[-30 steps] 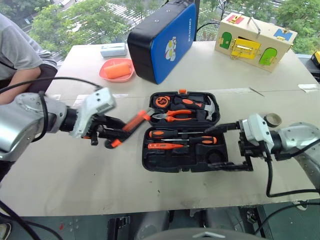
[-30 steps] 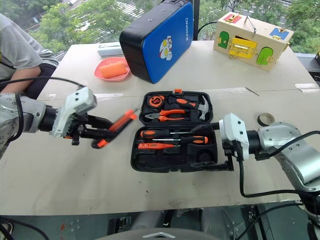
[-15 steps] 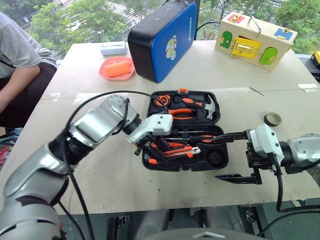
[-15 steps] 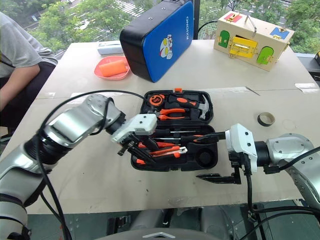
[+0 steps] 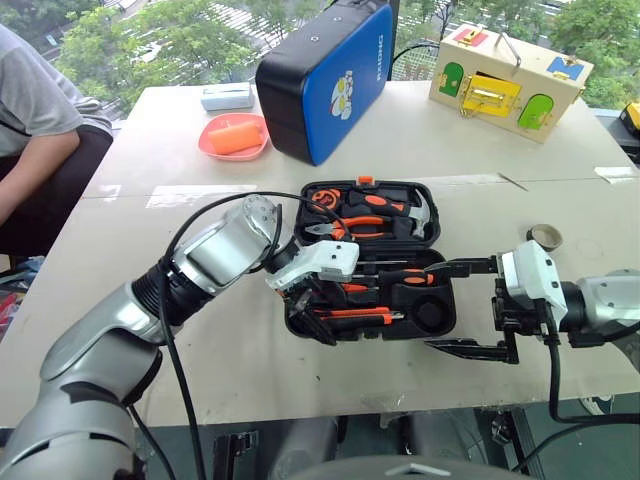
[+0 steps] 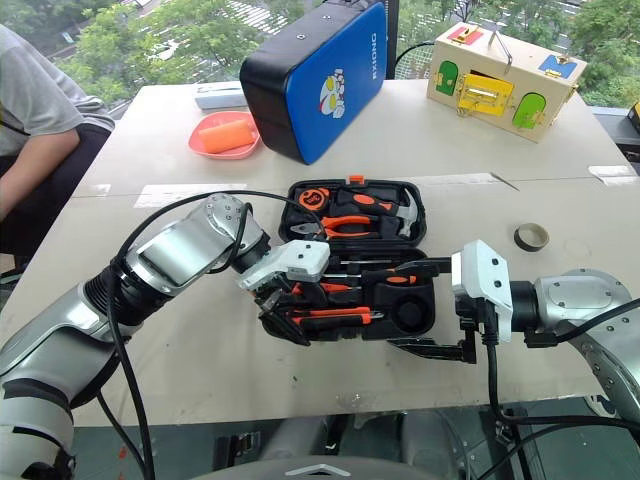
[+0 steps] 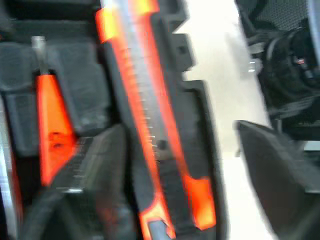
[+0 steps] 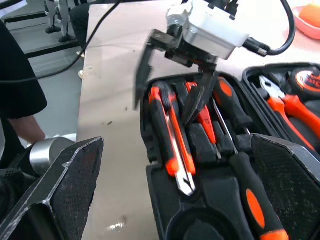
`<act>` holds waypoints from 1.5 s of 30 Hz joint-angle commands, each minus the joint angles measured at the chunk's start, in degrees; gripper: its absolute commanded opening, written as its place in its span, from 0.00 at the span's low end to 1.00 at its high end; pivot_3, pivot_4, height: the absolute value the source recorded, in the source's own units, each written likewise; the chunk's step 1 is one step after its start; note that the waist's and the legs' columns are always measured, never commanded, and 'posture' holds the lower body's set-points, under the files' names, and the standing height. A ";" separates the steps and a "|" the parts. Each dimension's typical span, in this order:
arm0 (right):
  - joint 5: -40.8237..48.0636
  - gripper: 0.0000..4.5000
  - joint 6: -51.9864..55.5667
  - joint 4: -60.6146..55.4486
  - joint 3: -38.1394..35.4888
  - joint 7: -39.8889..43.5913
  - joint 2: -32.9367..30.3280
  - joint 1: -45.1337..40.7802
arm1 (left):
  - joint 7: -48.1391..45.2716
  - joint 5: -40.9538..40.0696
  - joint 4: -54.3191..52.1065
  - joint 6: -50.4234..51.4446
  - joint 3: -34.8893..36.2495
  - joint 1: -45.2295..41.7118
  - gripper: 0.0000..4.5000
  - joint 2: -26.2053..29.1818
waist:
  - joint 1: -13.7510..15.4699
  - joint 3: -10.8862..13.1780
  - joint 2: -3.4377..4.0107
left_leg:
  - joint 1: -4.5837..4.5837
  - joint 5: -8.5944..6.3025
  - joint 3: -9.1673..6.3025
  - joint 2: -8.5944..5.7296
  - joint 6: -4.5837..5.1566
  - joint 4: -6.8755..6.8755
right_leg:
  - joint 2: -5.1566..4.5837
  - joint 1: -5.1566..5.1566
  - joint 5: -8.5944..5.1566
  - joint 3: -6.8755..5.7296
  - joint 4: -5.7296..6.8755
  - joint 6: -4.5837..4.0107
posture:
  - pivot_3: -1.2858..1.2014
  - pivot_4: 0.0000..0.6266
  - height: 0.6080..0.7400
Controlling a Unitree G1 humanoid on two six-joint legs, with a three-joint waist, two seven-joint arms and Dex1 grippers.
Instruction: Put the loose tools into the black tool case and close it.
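Since a second ago your left gripper (image 6: 283, 300) has set the utility knife (image 6: 330, 316) into the black tool case (image 6: 350, 262) at six o'clock — jaws released, right gripper (image 6: 428, 305) spread too — tape roll (image 6: 532, 237) next.

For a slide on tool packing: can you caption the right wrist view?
Left end effector open above the utility knife lying in the black tool case, screwdrivers alongside.
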 commanded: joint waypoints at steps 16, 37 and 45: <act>0.12 1.00 -0.61 -0.29 0.02 -0.21 -0.01 -1.22 | 4.08 -2.69 -5.05 -1.69 9.67 6.45 0.03 2.21 | -0.21 0.02 -0.04 | -0.02 0.00 -0.07 -0.02 0.00 0.09 | -0.08 0.02 0.00 -0.04 0.06 0.00 | 0.52 0.24 0.96; 1.77 1.00 0.74 -1.79 -4.63 -2.45 -0.81 2.09 | 7.67 -3.87 -5.99 -8.25 19.58 14.40 0.03 -1.60 | 0.80 -0.07 0.04 | 0.05 0.00 -0.14 -0.10 0.00 0.20 | -0.10 0.10 0.00 -0.07 0.13 0.01 | 0.52 0.24 0.96; 3.63 1.00 4.08 -0.20 -24.47 -5.96 0.96 16.82 | 13.07 -24.91 -10.46 3.07 41.73 16.77 0.47 -2.20 | 1.40 -0.03 0.00 | -0.04 0.00 -0.31 -0.11 -0.01 0.22 | -0.16 0.14 -0.01 -0.25 0.09 0.00 | 0.52 0.24 0.96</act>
